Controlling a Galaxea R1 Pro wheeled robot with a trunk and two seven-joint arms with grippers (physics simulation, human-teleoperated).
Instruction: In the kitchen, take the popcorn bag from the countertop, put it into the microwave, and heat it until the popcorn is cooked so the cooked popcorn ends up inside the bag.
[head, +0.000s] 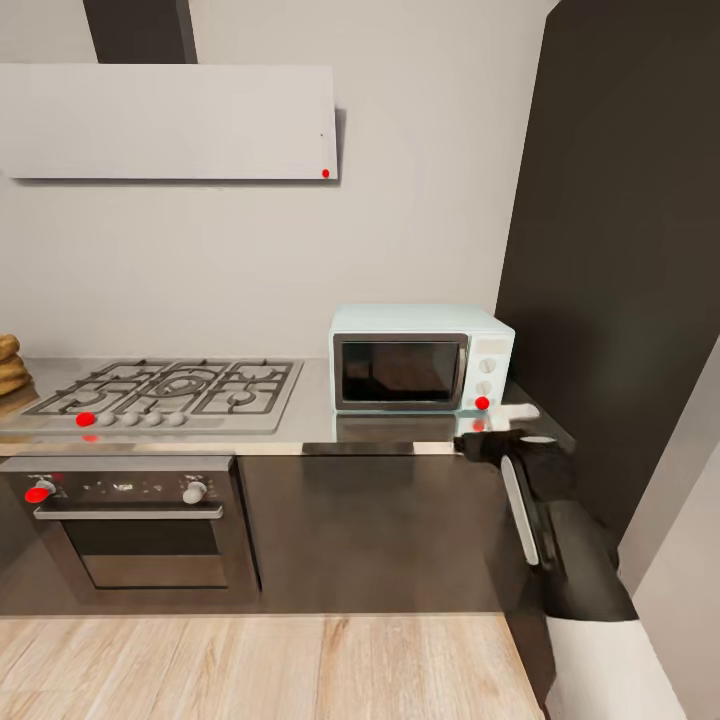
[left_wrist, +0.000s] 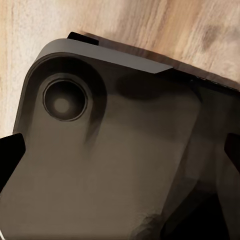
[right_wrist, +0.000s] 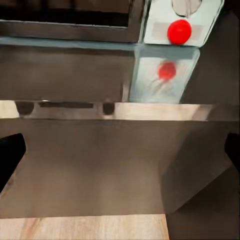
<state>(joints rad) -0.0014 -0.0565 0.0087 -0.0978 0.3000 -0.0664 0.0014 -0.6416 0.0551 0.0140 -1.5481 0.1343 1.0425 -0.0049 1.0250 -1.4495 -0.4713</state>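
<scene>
A kitchen scene rendered in simulation, seen from the robot's head. A tall dark cabinet panel (head: 620, 250) filled the right side, beside a pale grey wall carrying a flat white extractor hood (head: 170, 122). Below ran the grey glossy stone-like countertop (head: 400, 432) over dark brown cabinet fronts (head: 370, 530), with a light wood plank floor (head: 260, 665) in front.

A steel gas hob (head: 170, 392) lay in the counter at the left, above a steel built-in oven (head: 135, 530) with knobs. Something tan and rounded, cut off at the far left edge, could not be identified.

The small boxy pale-blue microwave (head: 422, 358) stood on the countertop against the wall, just left of the dark panel. Its long axis ran side to side along the wall, and its closed dark glass door faced out toward the robot, with the white control panel on its right end and a round red light (head: 482, 403) at the panel's base.

The right arm, black and white, reached up from the lower right, its gripper (head: 490, 445) near the counter edge below that panel; the fingers' opening could not be told.

The right wrist view added a close look at the red light (right_wrist: 179, 31) and its reflection on the countertop (right_wrist: 65, 65).

The left wrist view showed a dark rounded part of the robot (left_wrist: 110, 150) above wood flooring (left_wrist: 150, 25); black finger edges sat at both sides, their spread unclear.
</scene>
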